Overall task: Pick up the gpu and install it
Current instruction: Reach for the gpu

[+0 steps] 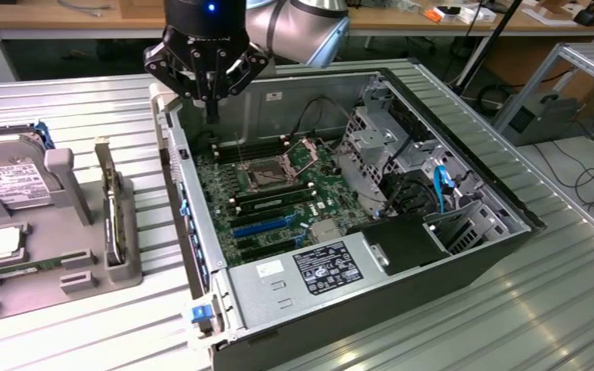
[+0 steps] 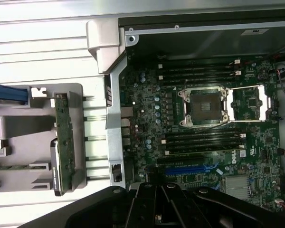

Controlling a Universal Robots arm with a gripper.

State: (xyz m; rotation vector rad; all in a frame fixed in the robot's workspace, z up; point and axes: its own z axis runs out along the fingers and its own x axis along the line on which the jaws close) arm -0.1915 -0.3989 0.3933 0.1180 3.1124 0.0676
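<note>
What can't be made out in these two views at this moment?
- gpu: it stands on edge in the grey holder, so in both views its lower edge is sunk out of sight.
- hard drive: cut off by the exterior view's left edge; the label print is too small to read.
- blue slots: in the wrist view, whatever lies past them is covered by the tool.

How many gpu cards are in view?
1. The gpu stands on edge in the gray holder, outside the case on the exterior view's left. Others may be hidden.
</note>
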